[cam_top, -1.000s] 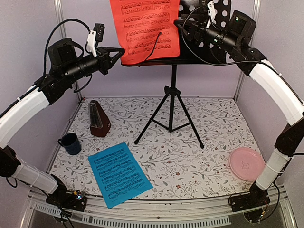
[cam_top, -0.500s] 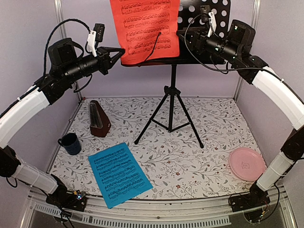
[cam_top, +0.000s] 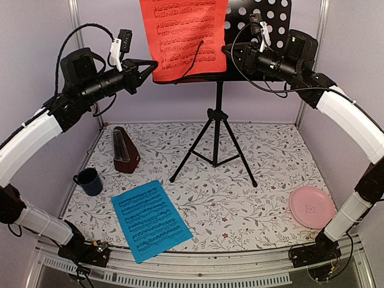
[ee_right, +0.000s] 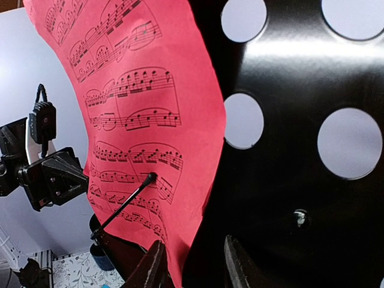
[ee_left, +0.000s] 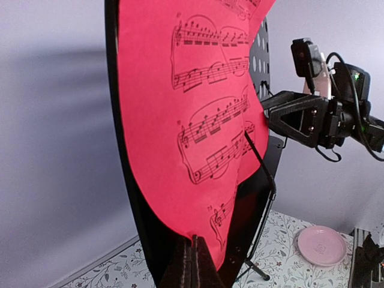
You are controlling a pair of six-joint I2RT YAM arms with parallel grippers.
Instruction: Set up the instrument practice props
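The black perforated music stand (cam_top: pixel 264 24) stands on tripod legs at the back centre. The red sheet (cam_top: pixel 183 36) leans on its desk under a thin wire holder (ee_right: pixel 123 204). My left gripper (cam_top: pixel 151 65) is shut on the red sheet's lower left edge; in the left wrist view its fingers (ee_left: pixel 193 261) pinch the sheet (ee_left: pixel 192 120). My right gripper (cam_top: pixel 229 51) is open, its jaws either side of the sheet's lower right edge (ee_right: pixel 192 264) in front of the desk (ee_right: pixel 288 150). The cyan sheet (cam_top: pixel 150 219) lies flat at the front left. The brown metronome (cam_top: pixel 125 150) stands at the left.
A dark blue mug (cam_top: pixel 89 181) stands at the left edge, in front of the metronome. A pink plate (cam_top: pixel 311 206) lies at the front right. Pale walls close in the back and both sides. The tripod legs (cam_top: pixel 217 144) spread over the table's middle back.
My right gripper has moved down, closer to the red sheet's right edge. The left arm and the sheet have hardly moved.
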